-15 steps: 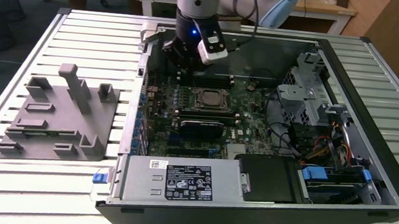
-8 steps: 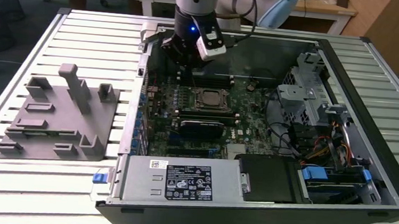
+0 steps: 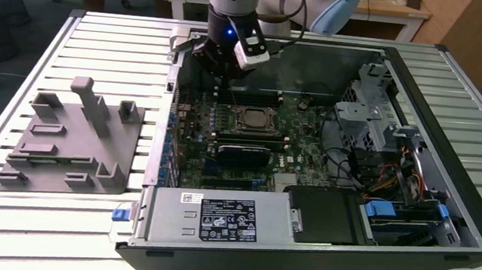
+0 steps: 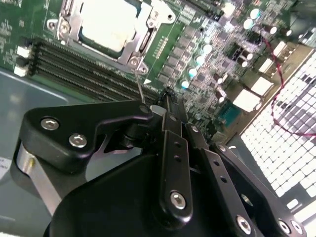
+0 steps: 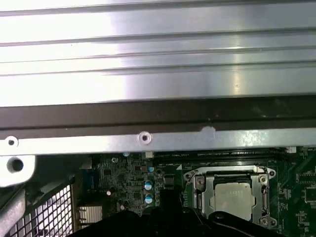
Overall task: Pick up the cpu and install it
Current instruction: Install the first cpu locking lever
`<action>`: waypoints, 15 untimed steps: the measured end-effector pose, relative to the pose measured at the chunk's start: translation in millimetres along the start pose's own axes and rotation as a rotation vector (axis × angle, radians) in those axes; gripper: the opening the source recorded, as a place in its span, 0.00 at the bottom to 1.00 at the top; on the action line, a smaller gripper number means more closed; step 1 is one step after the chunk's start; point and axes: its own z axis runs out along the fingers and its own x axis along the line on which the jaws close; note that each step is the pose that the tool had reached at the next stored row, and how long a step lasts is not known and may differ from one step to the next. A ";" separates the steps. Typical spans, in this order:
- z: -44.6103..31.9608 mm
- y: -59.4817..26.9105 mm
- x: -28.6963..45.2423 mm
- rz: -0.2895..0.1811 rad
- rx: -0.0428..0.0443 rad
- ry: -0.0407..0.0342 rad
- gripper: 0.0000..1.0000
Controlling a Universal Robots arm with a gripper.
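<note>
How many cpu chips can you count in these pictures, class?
1. The cpu sits inside the metal-framed socket on the motherboard, seen in the exterior view and both wrist views. Another could lie hidden behind the posts of the grey tray.

one robot arm [image 3: 234, 5], carrying one gripper [image 3: 224, 72]. one slatted metal table [image 3: 102, 34]. on the table are two things: one open computer case [image 3: 300, 262], and one grey plastic tray [image 3: 50, 159] beside it on the exterior view's left. inside the case there is one motherboard [image 3: 301, 140], one metal-framed socket [image 3: 232, 124] and one cpu [image 3: 249, 118] lying in that socket. along the near wall sits one silver power supply [image 3: 217, 220], with one black box [image 3: 325, 212] just beside it on the exterior view's right.
</note>
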 end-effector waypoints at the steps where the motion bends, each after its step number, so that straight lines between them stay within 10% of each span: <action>1: 0.0 1.8 0.1 -0.004 0.0000 -0.0001 0.11; 15: -0.2 5.0 -17.3 -0.033 0.0004 -0.0005 0.11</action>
